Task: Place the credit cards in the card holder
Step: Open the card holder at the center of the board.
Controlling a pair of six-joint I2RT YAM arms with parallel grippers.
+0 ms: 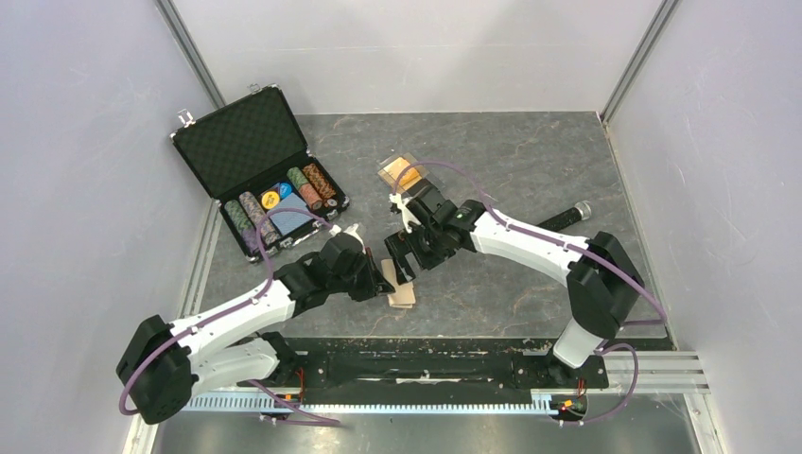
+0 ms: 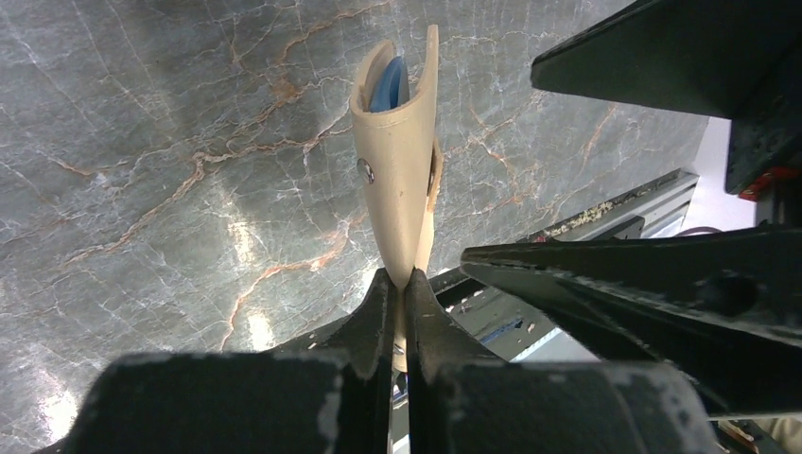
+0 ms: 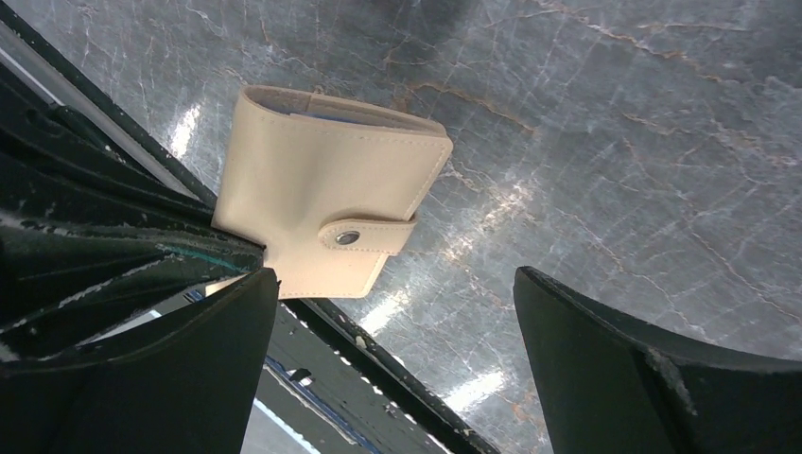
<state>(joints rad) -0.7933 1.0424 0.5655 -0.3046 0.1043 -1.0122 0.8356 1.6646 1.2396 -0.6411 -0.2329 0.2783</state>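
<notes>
The card holder [image 3: 322, 180] is a tan wallet, folded, with its snap tab fastened. It hangs just above the table near the front edge, and my left gripper [image 2: 402, 284] is shut on its folded edge. Edge-on, the card holder [image 2: 402, 161] shows light blue pockets at its top. My right gripper [image 3: 392, 312] is open and holds nothing, with its left finger close beside the holder. In the top view both grippers meet at the card holder [image 1: 404, 295]. An orange-gold credit card [image 1: 399, 171] lies at a clear plastic box behind the right gripper [image 1: 405, 257].
An open black poker-chip case [image 1: 255, 161] with chips and a blue deck stands at the back left. A black cylindrical object [image 1: 567, 216] lies to the right, by the right arm. The table's front rail [image 3: 378, 359] runs just below the holder.
</notes>
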